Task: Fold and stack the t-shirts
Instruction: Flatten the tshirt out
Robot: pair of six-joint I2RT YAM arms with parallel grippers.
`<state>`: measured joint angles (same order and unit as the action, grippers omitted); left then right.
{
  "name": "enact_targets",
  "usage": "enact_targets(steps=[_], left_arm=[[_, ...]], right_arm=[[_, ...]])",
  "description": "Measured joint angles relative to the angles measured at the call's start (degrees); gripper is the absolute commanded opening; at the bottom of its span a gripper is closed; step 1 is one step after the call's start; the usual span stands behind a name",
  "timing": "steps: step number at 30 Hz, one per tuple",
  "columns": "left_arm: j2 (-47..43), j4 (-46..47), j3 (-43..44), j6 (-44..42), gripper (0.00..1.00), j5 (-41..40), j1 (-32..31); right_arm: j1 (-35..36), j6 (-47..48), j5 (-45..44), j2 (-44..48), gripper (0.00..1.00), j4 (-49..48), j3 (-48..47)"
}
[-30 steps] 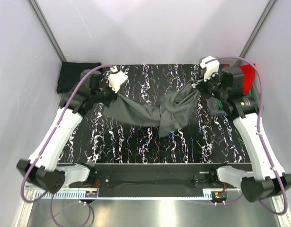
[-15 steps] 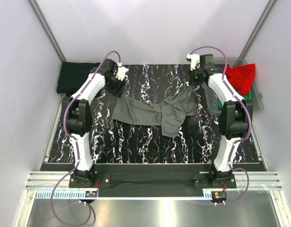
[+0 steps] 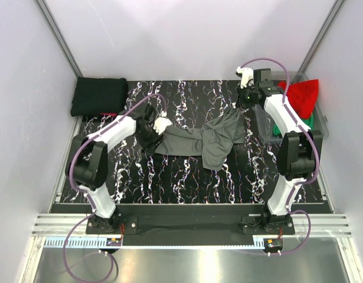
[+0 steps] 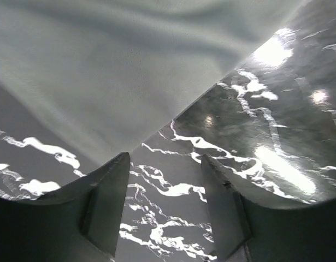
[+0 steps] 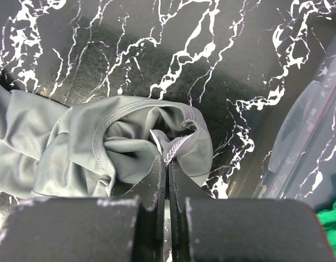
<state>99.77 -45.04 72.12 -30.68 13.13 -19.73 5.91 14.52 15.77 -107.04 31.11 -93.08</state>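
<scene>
Crumpled dark grey t-shirt mid-table

Bright, even light from above; glare patches gleam on the glossy marbled tabletop; the close-up grey t-shirt looks blurred.

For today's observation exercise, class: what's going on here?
Two robot arms are working on a dark grey t-shirt lying crumpled on the marbled table. The right arm's jaws are shut on its far right edge; the left arm's jaws stand open at its other end, holding nothing. A black shirt lies folded at far left.
</scene>
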Motion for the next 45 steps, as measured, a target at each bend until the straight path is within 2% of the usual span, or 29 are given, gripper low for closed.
enact_targets(steps=[5,6,8,9,16,20,25,28,30,33,36,39,40,41,43,45], left_arm=[[6.69,2.99,0.09,-1.49,0.61,-4.13,0.50],[7.85,3.50,0.37,-1.66,0.53,-5.01,0.61],[9.35,3.93,1.46,-1.57,0.25,-6.43,0.68],[9.55,4.55,1.95,-1.68,0.00,-7.08,0.70],[6.71,6.10,1.46,-2.64,0.00,-8.17,0.92],[-8.07,5.46,-2.14,-3.82,0.00,-6.60,0.98],[-30.77,4.15,-2.45,-5.51,0.00,-1.75,1.05],[-38.51,3.63,-2.47,-5.70,0.00,-0.31,0.96],[-39.91,4.04,-2.36,-5.33,0.00,-0.52,0.92],[-33.88,4.90,-0.35,-3.41,0.00,-2.16,1.46],[-20.02,5.97,6.43,-0.70,0.00,-4.76,3.13],[-3.30,7.87,14.84,1.64,0.09,-7.32,4.85],[0.42,8.13,16.92,2.21,0.32,-7.82,5.22],[4.55,7.34,19.65,2.47,0.39,-8.57,5.49],[11.80,7.50,25.40,4.15,0.48,-10.21,5.95],[14.82,7.54,28.15,5.60,0.49,-11.56,6.14]], right_arm=[[0.00,-0.09,0.48,0.00,0.00,0.00,0.04],[0.00,-0.13,0.63,0.00,0.00,-0.02,0.15],[0.00,-0.26,1.01,0.02,0.00,-0.02,0.44],[0.00,-0.28,1.14,0.02,0.00,0.00,0.59],[0.00,-0.09,1.81,2.19,0.00,0.26,3.04],[0.00,1.09,4.48,10.51,0.00,0.83,7.74],[0.04,3.26,8.76,28.98,0.00,1.29,15.56],[0.04,4.02,9.77,37.48,0.00,0.46,17.14],[0.09,4.11,8.87,39.28,0.00,-1.60,17.22],[-0.22,3.87,6.38,35.45,0.00,-4.48,14.51],[-0.94,3.56,4.20,24.83,0.00,-6.54,9.53],[-1.44,3.13,2.67,11.13,0.00,-6.25,4.00],[-1.44,2.97,2.27,7.54,0.00,-5.86,2.38],[-1.46,2.71,1.95,3.76,0.00,-5.18,0.61],[-1.53,1.92,1.40,-2.45,0.00,-3.61,-2.51],[-1.57,1.20,1.27,-5.42,0.00,-1.90,-4.15]])
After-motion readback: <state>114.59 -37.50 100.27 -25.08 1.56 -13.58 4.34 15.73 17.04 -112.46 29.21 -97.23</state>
